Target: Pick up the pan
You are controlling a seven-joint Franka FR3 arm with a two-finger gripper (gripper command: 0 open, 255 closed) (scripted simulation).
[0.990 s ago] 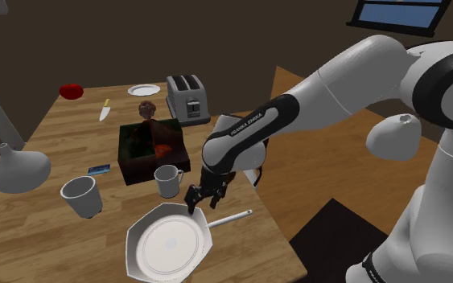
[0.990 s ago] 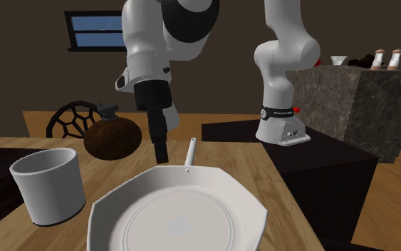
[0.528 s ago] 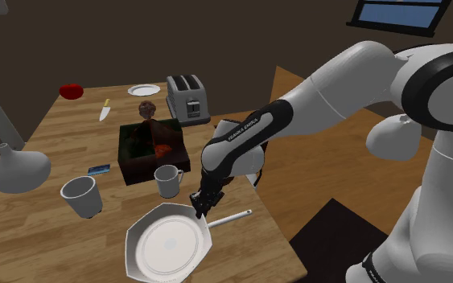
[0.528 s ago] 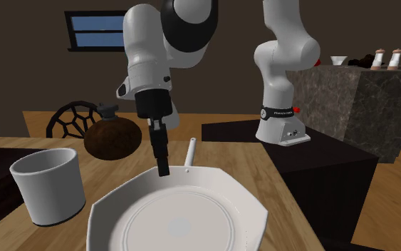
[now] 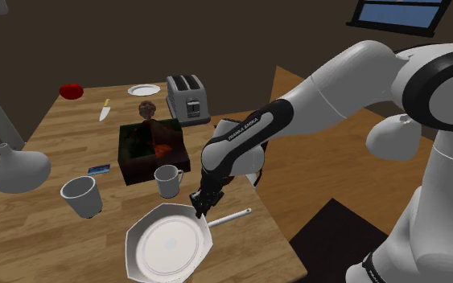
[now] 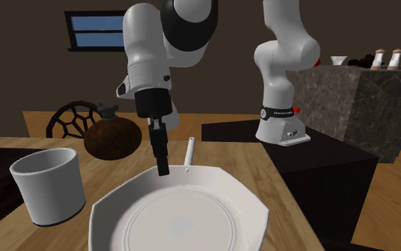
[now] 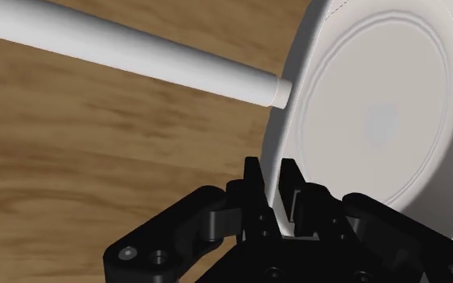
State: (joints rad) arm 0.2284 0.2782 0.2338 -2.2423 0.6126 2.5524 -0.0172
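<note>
Gripper (image 7: 271,173) clamped on the white pan (image 7: 377,120) rim beside its handle (image 7: 136,52): grasp looks made, a steady lift comes next.

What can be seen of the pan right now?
The pan is plain white, with a many-sided rim, a flat round floor and a straight rod handle. It lies empty on the wooden table, near the edge. The black gripper clasps its rim wall beside the handle's root, one finger inside, one outside.

We take this for a home kitchen: a toaster (image 5: 187,98), a mug (image 5: 168,181) and a knife (image 5: 105,110) on a wooden table (image 5: 39,137), with a stone counter (image 6: 348,100) nearby.
</note>
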